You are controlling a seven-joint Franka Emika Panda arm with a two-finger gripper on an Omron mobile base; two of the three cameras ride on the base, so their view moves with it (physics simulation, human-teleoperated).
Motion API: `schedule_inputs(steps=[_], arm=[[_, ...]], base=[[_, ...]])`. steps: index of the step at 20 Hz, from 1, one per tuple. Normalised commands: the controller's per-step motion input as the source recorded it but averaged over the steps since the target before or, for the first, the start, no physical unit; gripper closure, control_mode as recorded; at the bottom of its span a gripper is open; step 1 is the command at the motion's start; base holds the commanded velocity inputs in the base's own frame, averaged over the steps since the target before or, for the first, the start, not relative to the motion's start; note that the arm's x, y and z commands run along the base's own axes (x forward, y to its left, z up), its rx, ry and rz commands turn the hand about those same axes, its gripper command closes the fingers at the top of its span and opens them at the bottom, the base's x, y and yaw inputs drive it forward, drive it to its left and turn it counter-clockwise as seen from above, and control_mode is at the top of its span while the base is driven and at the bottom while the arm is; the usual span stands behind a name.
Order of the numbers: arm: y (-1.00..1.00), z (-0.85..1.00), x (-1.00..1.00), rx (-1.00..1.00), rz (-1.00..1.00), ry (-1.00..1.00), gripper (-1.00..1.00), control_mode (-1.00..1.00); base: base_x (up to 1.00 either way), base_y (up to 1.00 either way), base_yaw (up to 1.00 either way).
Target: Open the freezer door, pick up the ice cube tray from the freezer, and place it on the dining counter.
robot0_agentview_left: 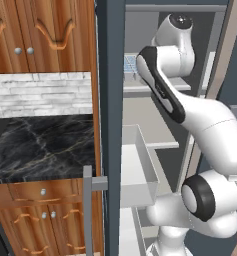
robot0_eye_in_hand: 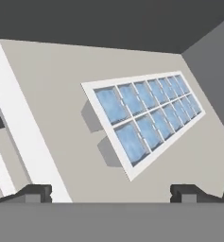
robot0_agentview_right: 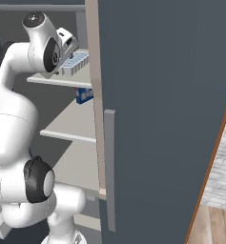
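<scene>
My claw (robot0_eye_in_hand: 111,191) is spread wide, pinching nothing, both dark tips hanging over a pale grey shelf (robot0_eye_in_hand: 61,90) inside the freezer (robot0_agentview_left: 155,125). Just beyond the tips sits the ice cube tray (robot0_eye_in_hand: 144,118), one of it, flat on that shelf: white frame, two long rows of pale blue cells, running away toward the grey inner wall at the back corner. The tray is free of me, tips apart from it.

From the right base view the tray (robot0_agentview_right: 76,62) rests on the upper shelf, with one small dark blue box (robot0_agentview_right: 84,95) on the level below it. I count three shelf levels there.

The freezer door (robot0_agentview_left: 110,100) stands swung open, one grey bar handle (robot0_agentview_left: 88,210), one white inner bin (robot0_agentview_left: 140,170). Farther left: wooden cabinets (robot0_agentview_left: 40,25), white brick, black marble panel (robot0_agentview_left: 40,145).
</scene>
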Motion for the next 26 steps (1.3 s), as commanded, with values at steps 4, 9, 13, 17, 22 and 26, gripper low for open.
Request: schedule_inputs(steps=[4, 9, 13, 17, 22, 26], arm=[[0.18, -0.28, 0.02, -0.07, 0.03, 0.0, -1.0, -1.0], [0.15, -0.23, 0.17, -0.05, 0.02, 0.0, -1.0, -1.0], [0.02, -0.03, 0.35, 0.0, 0.02, 0.0, -1.0, -1.0], [0.0, 0.0, 0.4, 0.0, 0.03, 0.0, -1.0, -1.0], [0.0, 0.0, 0.43, 0.0, 0.03, 0.0, -1.0, -1.0], [0.0, -0.04, 0.34, 0.0, 0.03, 0.0, -1.0, -1.0]], base=[[0.0, 0.0, 0.0], [0.0, 0.0, 0.0], [0.0, 0.0, 0.0], [0.0, 0.0, 0.0], [0.0, 0.0, 0.0], [0.0, 0.0, 0.0]])
